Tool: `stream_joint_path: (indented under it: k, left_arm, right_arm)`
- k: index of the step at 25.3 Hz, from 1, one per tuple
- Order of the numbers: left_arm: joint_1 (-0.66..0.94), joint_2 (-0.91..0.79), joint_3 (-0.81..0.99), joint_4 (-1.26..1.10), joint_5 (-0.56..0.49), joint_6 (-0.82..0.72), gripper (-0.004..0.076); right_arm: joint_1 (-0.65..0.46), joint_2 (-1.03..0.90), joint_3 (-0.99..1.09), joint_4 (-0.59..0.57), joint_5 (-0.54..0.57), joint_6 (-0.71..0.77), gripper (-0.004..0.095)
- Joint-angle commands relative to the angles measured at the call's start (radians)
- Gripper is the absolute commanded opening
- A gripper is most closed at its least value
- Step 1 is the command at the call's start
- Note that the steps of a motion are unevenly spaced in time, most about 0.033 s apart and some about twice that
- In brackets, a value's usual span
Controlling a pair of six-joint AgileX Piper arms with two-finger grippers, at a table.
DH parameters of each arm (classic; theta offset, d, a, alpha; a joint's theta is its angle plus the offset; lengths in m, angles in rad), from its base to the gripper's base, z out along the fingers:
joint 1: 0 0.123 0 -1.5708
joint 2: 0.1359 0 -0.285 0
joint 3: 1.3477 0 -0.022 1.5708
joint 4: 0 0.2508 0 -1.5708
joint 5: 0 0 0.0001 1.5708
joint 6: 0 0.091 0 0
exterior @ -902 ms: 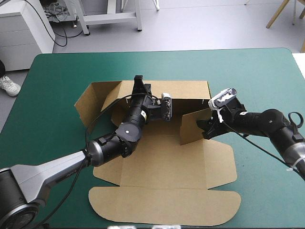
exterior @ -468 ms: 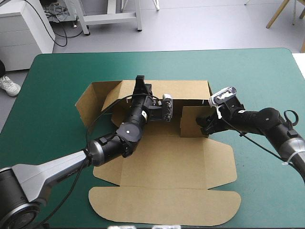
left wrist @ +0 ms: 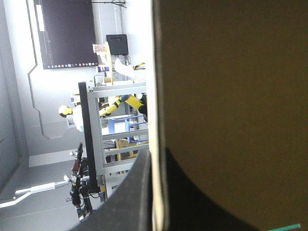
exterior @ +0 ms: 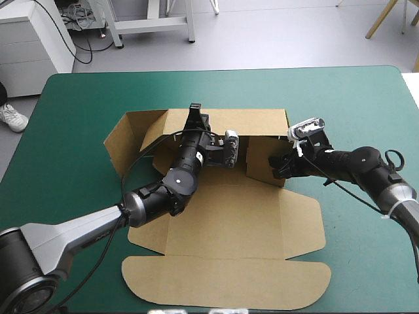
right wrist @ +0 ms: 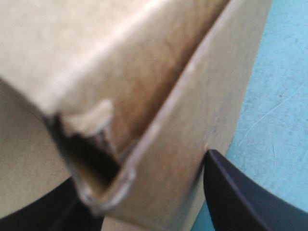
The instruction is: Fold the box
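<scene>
High view: the teal-green table (exterior: 78, 98) carries one brown box (exterior: 222, 219), lying about midway between the left and right edges and reaching almost to the near edge. Its base (exterior: 252, 209) is flat on the table. The lid (exterior: 226, 284) also lies flat, toward the near edge, its rounded corners outward. The far wall (exterior: 255, 122) stands upright along the side toward the far edge. At the box's far-left corner a flap (exterior: 124, 140) stands splayed toward the left edge. The right wall (exterior: 262, 160) is raised, near upright, and turned in over the base.

The left arm (exterior: 78, 230) comes in from the near-left corner and lies across the base, covering much of its left half. The left end effector (exterior: 194, 111) reaches over the far wall's top edge near its middle, pinched onto it. The right end effector (exterior: 280, 167) comes from the right edge and meets the right wall on its outer side. Its tips show from above, against the wall.

Left wrist view: the board's edge runs between the two black fingers (left wrist: 130, 197), which are all but closed on it. The board blocks the sight on one side.

Right wrist view: a doubled corner of board sits between the fingers (right wrist: 231, 197), one on each face, closing on it, with bare table just beside.
</scene>
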Motion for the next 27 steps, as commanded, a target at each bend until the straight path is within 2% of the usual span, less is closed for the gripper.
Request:
stream_joint_path:
  k: [1, 4, 9, 14, 15, 16, 20, 22, 27]
  left_arm:
    - [-0.005, -0.033, -0.027, 0.046, 0.007, -0.02, -0.001]
    - [-0.005, -0.033, -0.027, 0.05, 0.001, -0.02, -0.001]
    - [-0.005, -0.035, -0.027, 0.05, 0.001, -0.02, -0.001]
    - [-0.005, -0.037, -0.027, 0.052, 0.001, -0.02, -0.001]
    - [-0.005, -0.037, -0.027, 0.052, 0.001, -0.02, -0.001]
    - [-0.005, -0.037, -0.027, 0.052, -0.002, -0.02, -0.001]
    - [-0.007, -0.043, -0.027, 0.049, -0.023, -0.02, -0.0005]
    - [-0.014, -0.056, -0.027, 0.05, -0.028, -0.02, 0.0026]
    - [-0.062, -0.108, -0.027, 0.037, -0.019, -0.02, 0.0173]
  right_arm:
    - [0.013, -0.027, -0.025, 0.064, -0.013, -0.011, 0.0499]
    - [0.047, -0.027, -0.025, 0.066, -0.046, -0.011, 0.0498]
    - [0.118, -0.027, -0.025, 0.068, -0.138, -0.011, 0.0372]
    - [0.133, -0.027, -0.025, 0.082, -0.184, -0.011, 0.0122]
    - [0.133, -0.027, -0.025, 0.085, -0.186, -0.011, 0.0021]
    - [0.133, -0.027, -0.025, 0.085, -0.188, -0.011, -0.0021]
    - [0.133, -0.027, -0.025, 0.087, -0.194, -0.011, -0.0018]
    - [0.133, -0.027, -0.025, 0.087, -0.2, -0.011, -0.0018]
    - [0.133, -0.027, -0.025, 0.089, -0.234, -0.007, -0.0018]
